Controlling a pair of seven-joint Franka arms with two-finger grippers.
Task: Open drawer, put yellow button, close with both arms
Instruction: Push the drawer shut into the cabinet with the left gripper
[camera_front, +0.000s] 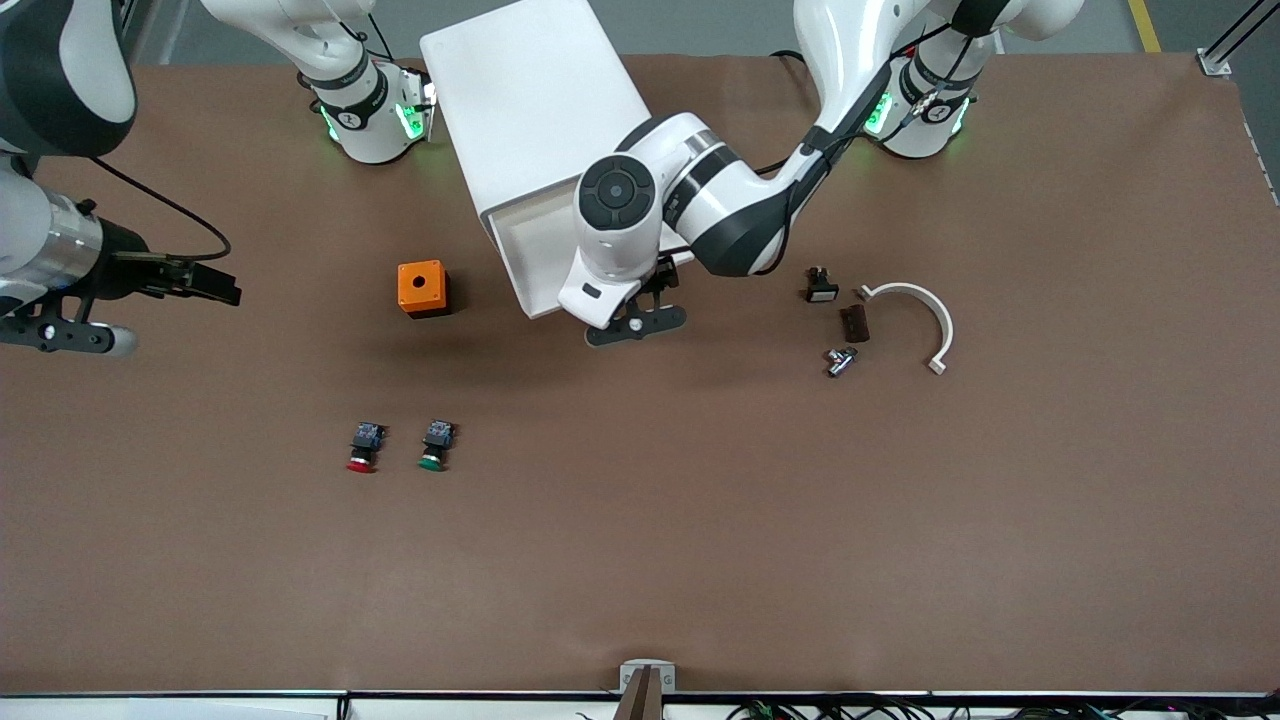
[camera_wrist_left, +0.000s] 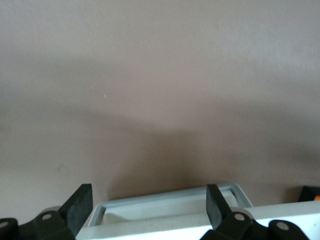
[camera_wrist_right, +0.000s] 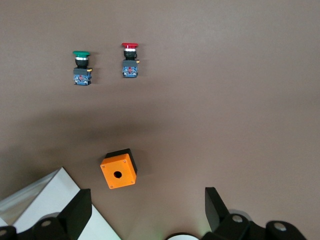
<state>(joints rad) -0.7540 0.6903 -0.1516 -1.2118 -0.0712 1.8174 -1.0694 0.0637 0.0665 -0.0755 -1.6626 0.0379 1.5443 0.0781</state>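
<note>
The drawer (camera_front: 535, 255) is standing open; I am spreading my left fingers (camera_wrist_left: 80, 207) astride its front lip, probably for closing. My right fingers (camera_wrist_right: 77, 212) are waiting, released, above the tabletop's (camera_front: 700, 520) right-arm end. The yellow button isn't showing.

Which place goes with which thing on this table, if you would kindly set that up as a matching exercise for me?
Things:
1. orange box
2. green-capped button
3. white curved bracket
4. left claw

Places:
A. open, over the front of the pulled-out drawer
B. toward the left arm's end of the table
C. beside the red-capped button, nearest the front camera
D. beside the cabinet, toward the right arm's end

Pairs: 1-D, 2-C, 3-B, 4-A
</note>
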